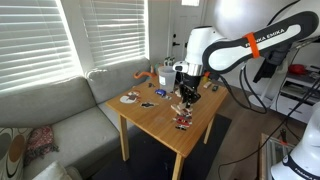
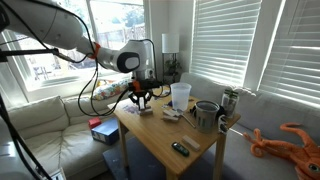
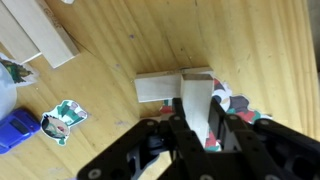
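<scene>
In the wrist view my gripper is shut on a pale wooden block, held upright between the fingers. Its far end meets a second pale block that lies flat on the wooden table. A colourful card lies under and beside them. In both exterior views the gripper hangs low over the table near one edge; the block itself can be made out in the second.
More wooden blocks, a character sticker and a blue object lie nearby. The table also carries a clear cup, a metal mug, a can and a dark item. A grey couch adjoins it.
</scene>
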Available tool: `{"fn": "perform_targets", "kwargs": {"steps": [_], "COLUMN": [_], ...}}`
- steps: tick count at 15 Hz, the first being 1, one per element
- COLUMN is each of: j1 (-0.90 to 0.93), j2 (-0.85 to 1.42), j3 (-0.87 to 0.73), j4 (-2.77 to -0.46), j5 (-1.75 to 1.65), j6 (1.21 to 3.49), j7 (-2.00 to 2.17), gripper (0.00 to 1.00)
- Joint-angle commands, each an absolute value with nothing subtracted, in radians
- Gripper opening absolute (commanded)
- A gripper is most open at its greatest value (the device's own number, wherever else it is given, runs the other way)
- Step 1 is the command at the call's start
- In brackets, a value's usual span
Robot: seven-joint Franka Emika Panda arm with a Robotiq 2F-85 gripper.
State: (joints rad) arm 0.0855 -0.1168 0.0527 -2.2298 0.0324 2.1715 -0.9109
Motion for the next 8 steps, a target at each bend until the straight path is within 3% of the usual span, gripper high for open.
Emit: {"fn": "perform_targets", "kwargs": {"steps": [1,8], "j1": [0.095,0.098], "j2": [-0.128,-0.122], "j3": [0.054,0.056], "j4": [-2.248,-2.250], "j5": [0.011,0.012], "j6": [2.198,2.210], "j7": [-0.938,-0.935], "gripper": [0.07,0.07]}}
